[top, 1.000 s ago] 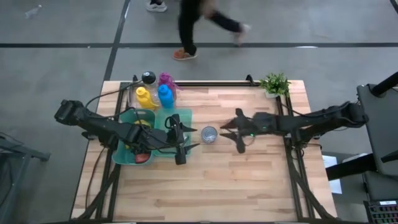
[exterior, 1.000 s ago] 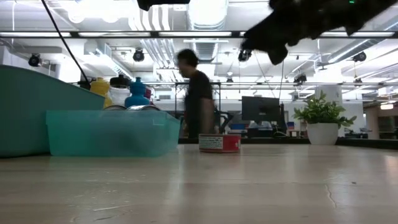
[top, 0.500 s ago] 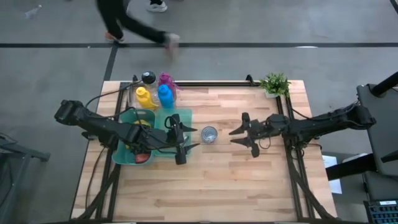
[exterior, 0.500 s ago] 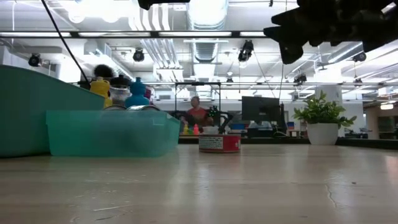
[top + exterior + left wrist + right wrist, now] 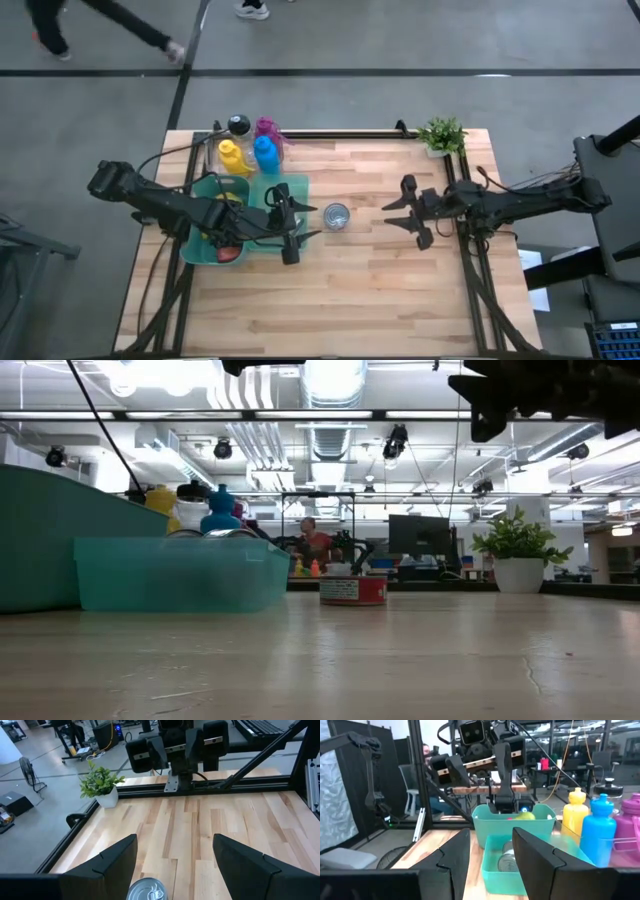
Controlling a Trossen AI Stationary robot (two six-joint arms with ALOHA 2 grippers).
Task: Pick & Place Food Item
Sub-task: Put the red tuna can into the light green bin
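A small can (image 5: 337,216) with a red label (image 5: 352,590) stands on its base at the middle of the wooden table. My left gripper (image 5: 312,222) hovers open just left of it, over the right edge of a small teal tray (image 5: 262,185). In the left wrist view the can's lid (image 5: 146,890) shows low between the fingers, untouched. A larger teal bin (image 5: 196,255) beside the tray holds red and yellow food. My right gripper (image 5: 392,213) hangs above the table right of the can, pointing at it. Its fingers (image 5: 455,850) stand a narrow gap apart with nothing between them.
Yellow (image 5: 231,156), blue (image 5: 265,154) and purple (image 5: 268,128) bottles stand at the far left behind the bins. A potted plant (image 5: 441,134) sits at the far right corner. A person (image 5: 100,25) walks on the floor beyond the far edge. Bare wood spans the near half.
My right gripper has drawn back from the can toward the table's right edge, staying above the table and swinging up toward level. The can has stayed put. The person beyond the far edge has walked off to the left.
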